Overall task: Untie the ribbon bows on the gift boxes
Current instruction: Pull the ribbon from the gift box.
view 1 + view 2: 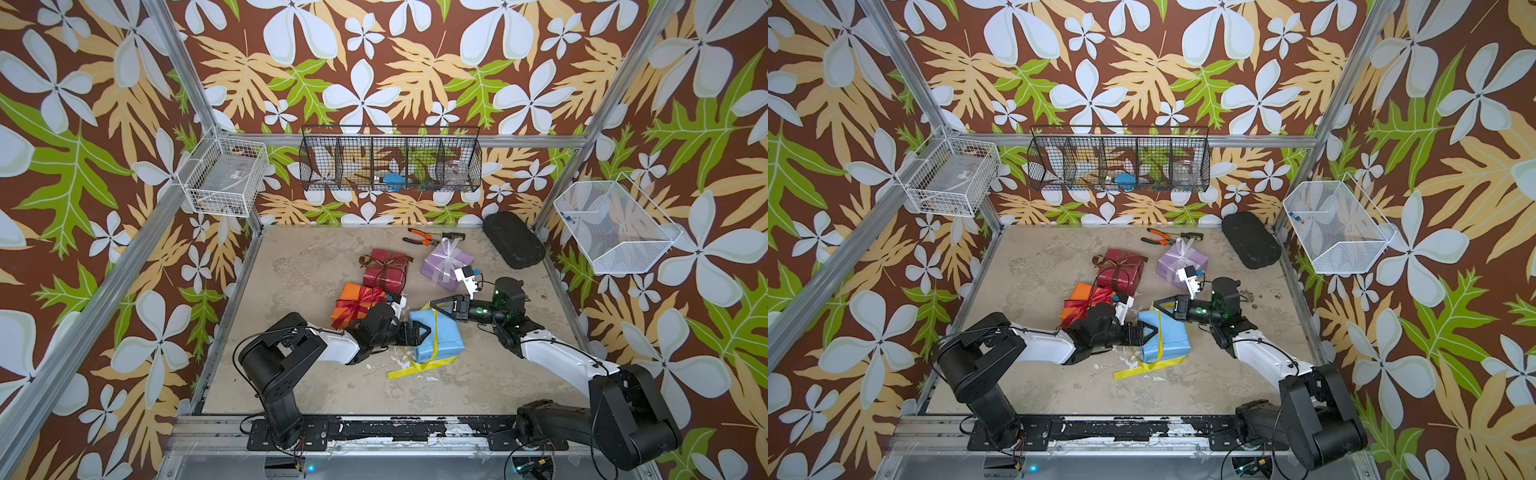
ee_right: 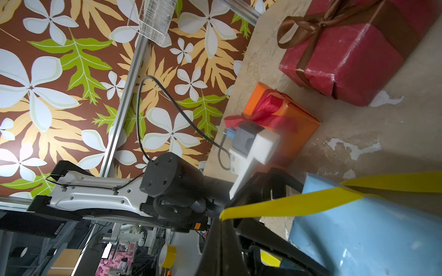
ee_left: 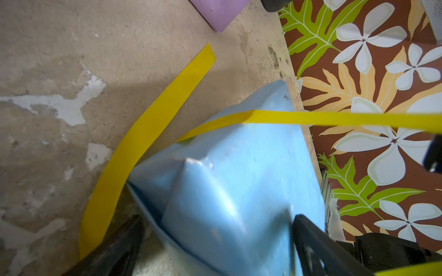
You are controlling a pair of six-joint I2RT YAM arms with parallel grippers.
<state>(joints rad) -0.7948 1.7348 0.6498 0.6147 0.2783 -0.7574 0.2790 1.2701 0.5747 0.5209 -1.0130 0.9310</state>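
Note:
The light blue gift box (image 1: 446,343) (image 3: 239,179) sits tilted near the table's middle. My left gripper (image 1: 422,336) (image 3: 218,218) stands open, with one finger on each side of the box's left end. A yellow ribbon (image 1: 435,338) (image 2: 287,205) crosses the box with no bow in it. It runs taut up to my right gripper (image 1: 434,305) (image 2: 222,216), which is shut on its end. A loose tail (image 1: 1133,371) lies on the table in front. Behind are the orange box (image 1: 353,297) with a red bow (image 1: 368,302), the dark red box (image 1: 386,272) with a brown bow (image 1: 384,259), and the lilac box (image 1: 442,268) with a white bow (image 1: 451,252).
Orange-handled pliers (image 1: 419,237) and a black oblong case (image 1: 513,245) lie along the back of the table. Wire baskets hang on the left wall (image 1: 224,178), the back wall (image 1: 390,164) and the right wall (image 1: 615,226).

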